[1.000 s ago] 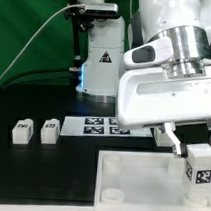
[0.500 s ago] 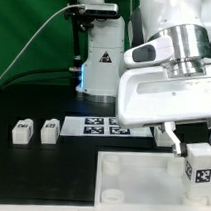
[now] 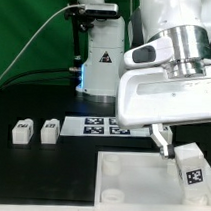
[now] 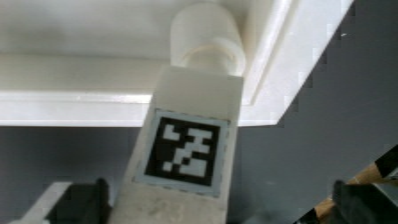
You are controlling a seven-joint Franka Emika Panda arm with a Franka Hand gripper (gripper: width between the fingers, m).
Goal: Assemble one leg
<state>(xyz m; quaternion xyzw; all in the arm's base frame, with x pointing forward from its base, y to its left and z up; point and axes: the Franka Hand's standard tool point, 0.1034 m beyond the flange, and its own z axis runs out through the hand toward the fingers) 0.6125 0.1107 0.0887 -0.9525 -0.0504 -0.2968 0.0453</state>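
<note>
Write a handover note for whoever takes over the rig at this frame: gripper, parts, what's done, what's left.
Gripper: open, with a finger on each side of the small white plastic leg with a black-and-white tag, which leans against one of them.
Leg: tilted, over the large white square panel at the exterior view's right. In the wrist view its rounded end is at the panel's rim; whether it sits in a socket cannot be told.
Two spare white tagged blocks lie at the exterior view's left, near the marker board.
Done: leg brought to the panel.
Left: probably regrasp, straighten and seat it.
</note>
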